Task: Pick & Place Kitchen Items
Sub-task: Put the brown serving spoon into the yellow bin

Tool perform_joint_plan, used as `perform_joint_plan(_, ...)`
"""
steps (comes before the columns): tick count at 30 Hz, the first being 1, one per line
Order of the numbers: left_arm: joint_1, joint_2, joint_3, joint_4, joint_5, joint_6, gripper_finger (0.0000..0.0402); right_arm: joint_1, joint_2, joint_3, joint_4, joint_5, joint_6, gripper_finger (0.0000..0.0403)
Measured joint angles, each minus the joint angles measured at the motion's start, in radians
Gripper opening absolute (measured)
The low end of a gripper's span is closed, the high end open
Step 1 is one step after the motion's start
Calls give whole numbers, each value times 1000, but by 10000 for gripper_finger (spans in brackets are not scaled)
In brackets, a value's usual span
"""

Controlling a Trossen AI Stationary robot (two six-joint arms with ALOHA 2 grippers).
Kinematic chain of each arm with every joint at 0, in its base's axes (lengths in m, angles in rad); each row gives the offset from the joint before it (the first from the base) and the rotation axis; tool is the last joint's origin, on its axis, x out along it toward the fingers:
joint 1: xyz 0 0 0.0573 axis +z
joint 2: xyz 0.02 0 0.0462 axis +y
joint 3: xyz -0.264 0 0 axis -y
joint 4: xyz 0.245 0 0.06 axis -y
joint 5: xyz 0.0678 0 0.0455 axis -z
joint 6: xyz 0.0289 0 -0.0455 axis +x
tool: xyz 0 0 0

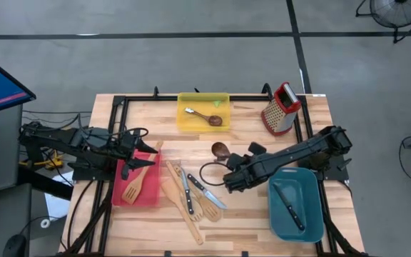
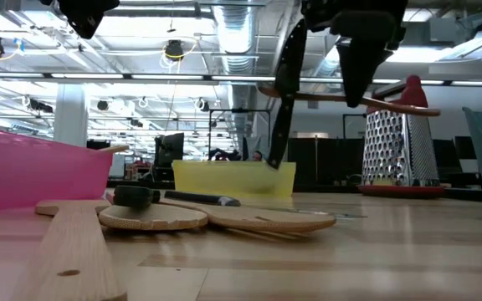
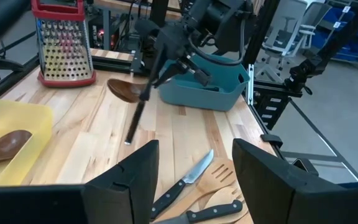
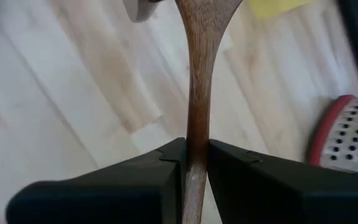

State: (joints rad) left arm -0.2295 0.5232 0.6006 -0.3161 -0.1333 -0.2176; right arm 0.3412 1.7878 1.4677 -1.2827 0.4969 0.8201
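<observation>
A dark spoon [image 4: 199, 93] hangs above the desk [image 1: 248, 221] middle, its handle pinched by the right claw [image 1: 232, 180], between the grater [image 1: 282, 108] and the loose utensils [image 1: 191, 193]. The left claw [image 1: 135, 146] hovers open over the red bin [image 1: 120, 193], empty.

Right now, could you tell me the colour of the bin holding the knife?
Teal bin; the high view shows it best.
</observation>
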Motion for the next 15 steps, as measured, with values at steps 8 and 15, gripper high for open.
perform_joint_plan(8,0,0,0,0,0,0,186,1,0,0,-2,90,-15,48)
perform_joint_plan(15,0,0,0,0,0,0,184,5,0,-10,-14,144,-15,48)
